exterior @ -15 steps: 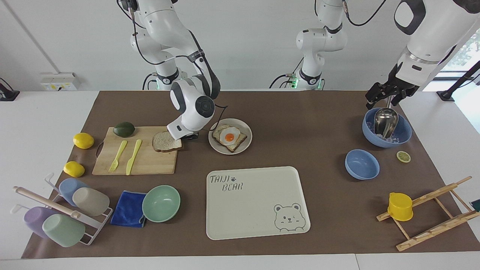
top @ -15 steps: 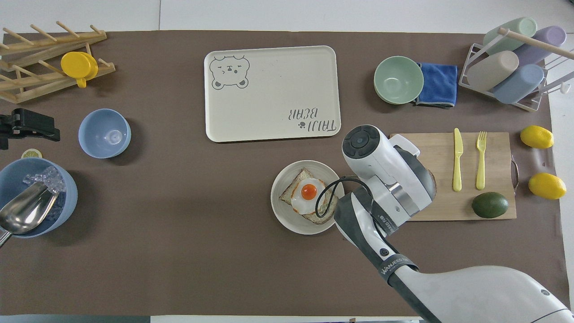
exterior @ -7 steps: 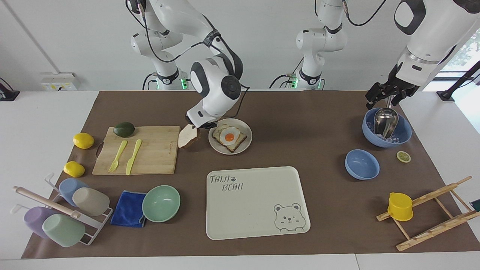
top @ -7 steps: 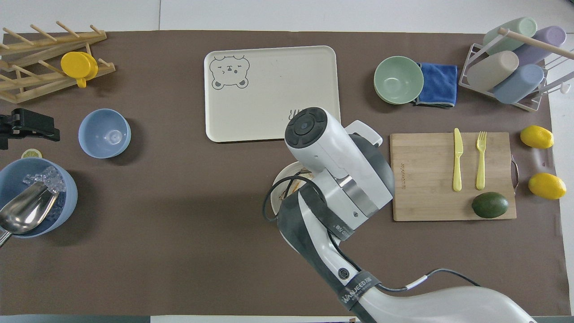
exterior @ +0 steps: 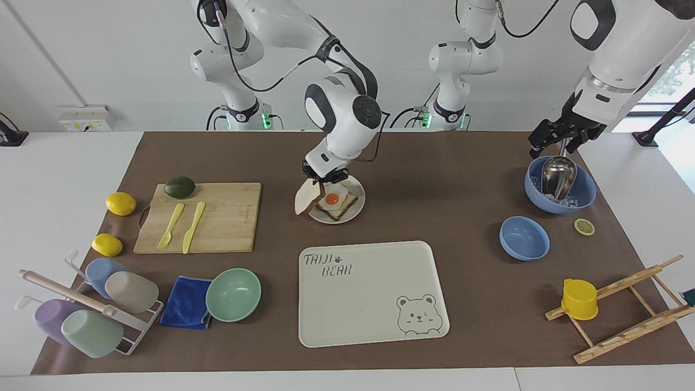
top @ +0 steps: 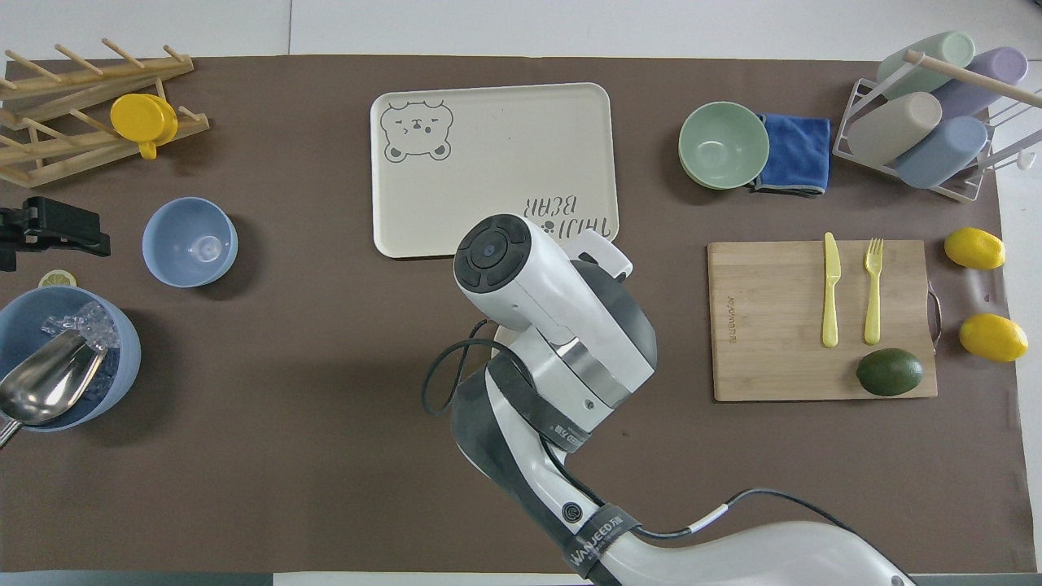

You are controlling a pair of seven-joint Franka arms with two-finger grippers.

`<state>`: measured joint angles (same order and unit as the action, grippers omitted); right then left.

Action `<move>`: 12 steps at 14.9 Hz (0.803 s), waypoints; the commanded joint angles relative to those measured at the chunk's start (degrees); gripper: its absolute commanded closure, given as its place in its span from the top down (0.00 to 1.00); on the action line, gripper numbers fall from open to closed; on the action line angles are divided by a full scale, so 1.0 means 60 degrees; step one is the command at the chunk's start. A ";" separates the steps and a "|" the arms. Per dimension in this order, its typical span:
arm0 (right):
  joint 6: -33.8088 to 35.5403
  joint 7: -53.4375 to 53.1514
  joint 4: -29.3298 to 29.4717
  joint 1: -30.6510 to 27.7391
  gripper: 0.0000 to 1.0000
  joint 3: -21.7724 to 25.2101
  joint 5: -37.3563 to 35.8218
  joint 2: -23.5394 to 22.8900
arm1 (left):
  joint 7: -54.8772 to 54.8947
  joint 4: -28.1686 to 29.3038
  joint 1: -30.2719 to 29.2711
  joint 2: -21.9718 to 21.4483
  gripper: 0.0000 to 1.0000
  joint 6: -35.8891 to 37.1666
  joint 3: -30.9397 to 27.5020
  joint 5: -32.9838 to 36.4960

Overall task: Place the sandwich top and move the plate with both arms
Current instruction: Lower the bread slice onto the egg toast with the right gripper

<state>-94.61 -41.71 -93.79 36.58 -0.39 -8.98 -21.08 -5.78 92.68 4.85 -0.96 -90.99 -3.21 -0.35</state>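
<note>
My right gripper [exterior: 324,183] is shut on the sandwich top [exterior: 305,199], a pale slice with a brown crust. The slice hangs tilted, almost on edge, over the rim of the plate [exterior: 355,191] on the cutting-board side. On the round off-white plate lies a darker toast with a fried egg [exterior: 332,199]. In the overhead view the right arm's wrist [top: 553,317] hides the plate and the slice. My left gripper [exterior: 559,140] [top: 57,230] waits open high above the table, beside the blue bowl with the metal scoop [exterior: 559,187], with nothing between its fingers.
A cream bear tray [exterior: 374,293] lies farther from the robots than the plate. The wooden cutting board [exterior: 217,222] carries a fork, a knife and an avocado, with two lemons beside it. Also here: mint bowl [exterior: 233,294], blue cloth, cup rack, small blue bowl [exterior: 524,238], wooden rack with yellow cup [exterior: 580,298].
My right gripper has lifted the sandwich top off the cutting board and carried it sideways to the plate's edge. The left arm has not moved.
</note>
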 commanded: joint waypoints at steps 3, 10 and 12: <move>-0.1030 -0.1074 -0.0275 0.0011 0.00 -0.0037 0.0939 -0.0046 | 0.0026 0.0213 -0.0046 -0.0191 1.00 -0.0041 0.0023 0.0058; -0.1676 -0.1718 -0.0496 0.0158 0.00 -0.0051 0.1409 -0.0017 | 0.0084 0.0345 0.0012 -0.0279 1.00 -0.0040 0.0038 0.0044; -0.1736 -0.1706 -0.0685 0.0158 0.00 -0.0066 0.1409 0.0041 | 0.0129 0.0520 0.0012 -0.0352 1.00 -0.0040 0.0038 0.0044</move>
<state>-103.10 -50.87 -95.62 37.82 -0.44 -1.91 -21.77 -5.76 92.96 4.87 -0.98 -90.92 -3.02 -0.35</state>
